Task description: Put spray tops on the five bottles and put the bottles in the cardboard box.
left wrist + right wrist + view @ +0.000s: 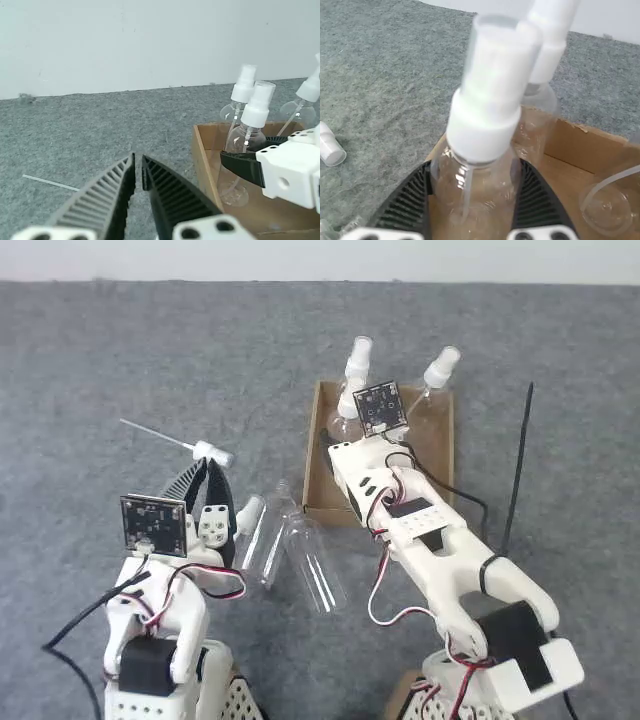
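Clear plastic white-topped bottle [480, 187] is clamped in my right claw [475, 172] inside the brown cardboard box [580, 145], my left claw [138, 162] closed empty.

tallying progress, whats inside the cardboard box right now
Three bottles with spray tops are upright inside the cardboard box; the right gripper is shut on one. The right arm covers part of the box floor, so anything lying there is hidden.

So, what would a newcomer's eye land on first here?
The right claw grips a capped bottle standing in the cardboard box, beside two other capped bottles. Two uncapped bottles lie on the carpet between the arms, and a loose spray top rests by the left claw.
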Motion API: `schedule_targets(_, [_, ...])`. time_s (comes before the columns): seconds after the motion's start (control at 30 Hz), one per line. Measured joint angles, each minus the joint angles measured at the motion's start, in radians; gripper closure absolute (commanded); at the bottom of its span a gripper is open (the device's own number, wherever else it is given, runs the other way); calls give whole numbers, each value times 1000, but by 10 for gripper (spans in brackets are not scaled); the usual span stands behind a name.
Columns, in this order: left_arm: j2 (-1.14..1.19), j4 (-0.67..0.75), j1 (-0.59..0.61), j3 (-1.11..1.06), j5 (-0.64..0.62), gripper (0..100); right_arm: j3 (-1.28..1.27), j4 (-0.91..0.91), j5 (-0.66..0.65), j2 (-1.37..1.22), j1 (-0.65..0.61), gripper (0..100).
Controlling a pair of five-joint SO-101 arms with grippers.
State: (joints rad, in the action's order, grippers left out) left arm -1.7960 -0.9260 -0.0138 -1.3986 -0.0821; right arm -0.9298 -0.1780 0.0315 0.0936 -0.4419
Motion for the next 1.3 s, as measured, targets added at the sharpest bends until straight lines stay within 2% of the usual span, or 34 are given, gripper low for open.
schedule_targets(0.27, [0,0,0,0,0,988,0,0,0,0,0,987])
schedule_targets(0.47, [0,0,0,0,0,988,0,0,3,0,0,848])
schedule_targets(0.53, [0,0,0,0,0,988,0,6,3,0,0,831])
schedule_targets(1.3, [0,0,0,0,0,988,0,11,3,0,0,827])
